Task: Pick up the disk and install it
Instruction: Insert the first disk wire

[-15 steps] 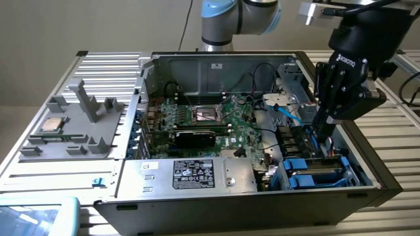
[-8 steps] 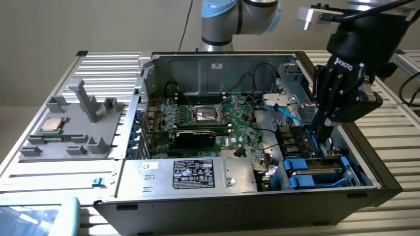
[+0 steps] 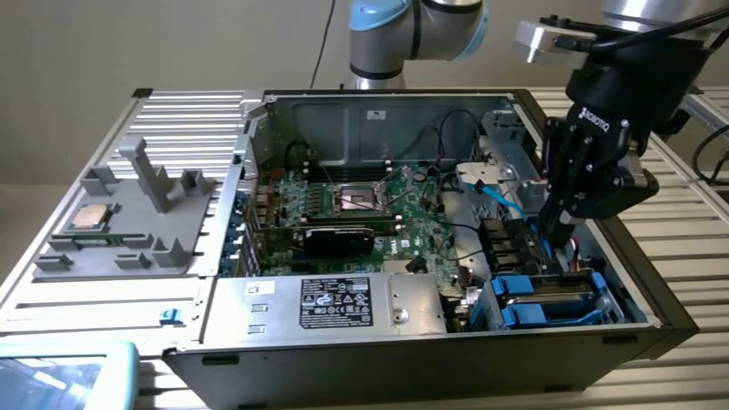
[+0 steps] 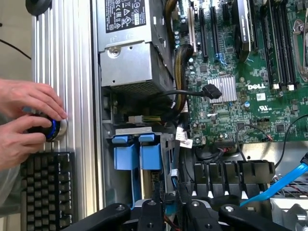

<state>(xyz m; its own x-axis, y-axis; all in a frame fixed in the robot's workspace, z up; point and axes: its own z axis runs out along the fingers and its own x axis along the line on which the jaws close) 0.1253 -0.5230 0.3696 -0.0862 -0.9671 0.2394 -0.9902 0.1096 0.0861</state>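
Both views evenly and moderately lit by diffuse overhead light. Exterior view: ribbed desk (image 3: 183, 107) bright, interior of the open case (image 3: 376, 120) dimmer, with soft shadow under its walls. Wrist view: mild glare on the silver box (image 4: 130, 62) and the desk rails

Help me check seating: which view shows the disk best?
Exterior view: the disk shows its grey face and blue frame in a corner of the case, below the gripper. The wrist view catches its blue tabs.
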